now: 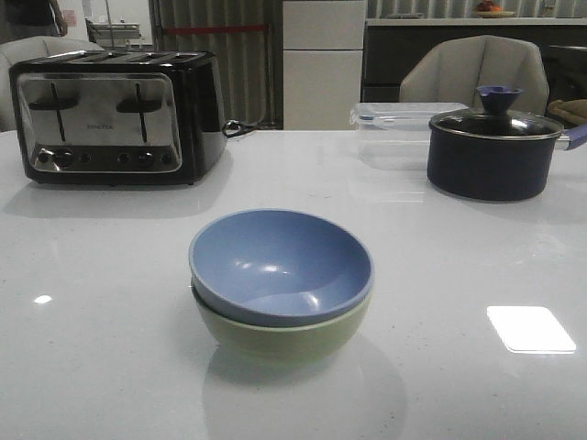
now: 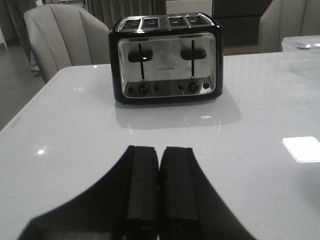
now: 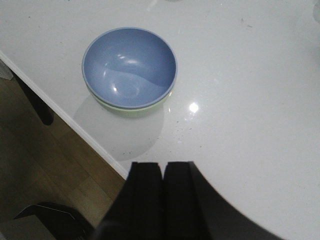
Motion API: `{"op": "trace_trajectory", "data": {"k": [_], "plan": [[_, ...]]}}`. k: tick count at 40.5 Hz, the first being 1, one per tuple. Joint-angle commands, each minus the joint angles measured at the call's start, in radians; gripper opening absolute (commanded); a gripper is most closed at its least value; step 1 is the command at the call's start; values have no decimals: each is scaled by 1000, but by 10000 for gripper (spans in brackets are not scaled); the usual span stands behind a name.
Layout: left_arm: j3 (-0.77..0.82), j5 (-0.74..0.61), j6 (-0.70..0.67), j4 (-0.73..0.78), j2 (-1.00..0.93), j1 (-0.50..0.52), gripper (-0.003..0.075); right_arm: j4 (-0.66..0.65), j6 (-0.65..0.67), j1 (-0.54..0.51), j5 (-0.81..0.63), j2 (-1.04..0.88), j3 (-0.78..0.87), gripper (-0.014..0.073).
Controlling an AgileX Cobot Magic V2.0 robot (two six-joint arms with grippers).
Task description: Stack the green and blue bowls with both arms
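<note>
The dusty blue bowl (image 1: 280, 264) sits nested inside the pale green bowl (image 1: 284, 337) near the middle of the white table in the front view. The right wrist view shows the blue bowl (image 3: 129, 67) on top, with a sliver of the green bowl (image 3: 131, 111) under its rim. My right gripper (image 3: 164, 166) is shut and empty, over the table's edge, well apart from the bowls. My left gripper (image 2: 160, 150) is shut and empty, above bare table, facing the toaster. Neither arm shows in the front view.
A black and chrome toaster (image 1: 117, 115) stands at the back left. A dark lidded pot (image 1: 491, 151) stands at the back right, with a clear plastic container (image 1: 396, 128) beside it. Chairs stand behind the table. The table edge (image 3: 65, 117) and the wooden floor lie near my right gripper.
</note>
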Motion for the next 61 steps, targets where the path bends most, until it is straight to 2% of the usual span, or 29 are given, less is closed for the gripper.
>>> {"op": "trace_trajectory", "data": {"k": [1, 10, 20, 57, 61], "plan": [[11, -127, -34, -10, -34, 15, 93, -6, -9, 0, -66, 0, -27, 57], [89, -231, -58, -10, -48, 25, 93, -6, -9, 0, -66, 0, -27, 57], [89, -301, -58, -12, -48, 25, 93, -6, -9, 0, -66, 0, -27, 57], [89, -300, -58, -12, -47, 25, 93, -5, -9, 2, -65, -8, -26, 57], [89, -300, -58, -12, -47, 25, 93, -2, -9, -34, -74, -47, -11, 57]]}}
